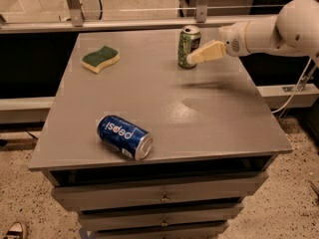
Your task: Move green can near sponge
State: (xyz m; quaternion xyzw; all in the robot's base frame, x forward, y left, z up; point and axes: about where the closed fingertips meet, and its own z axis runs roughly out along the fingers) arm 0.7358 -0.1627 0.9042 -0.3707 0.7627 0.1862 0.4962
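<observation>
Green can (185, 44) stands upright near the tabletop's (209, 113) far edge, right of centre. Tool (195, 58) points in from the right on the white arm (269, 31), tip overlapping the can's lower right side. Contact is unclear, and I can't tell how far open it is or whether it grips anything. Sponge (100, 59) lies flat far left, well apart from the can. Blue Pepsi can (124, 137) lies on its side near the front edge.

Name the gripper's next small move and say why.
Probably ease the gripper leftward onto the green can: it hovers at the upright can's right side, no hold is visible, and the sponge lies well to the left.
</observation>
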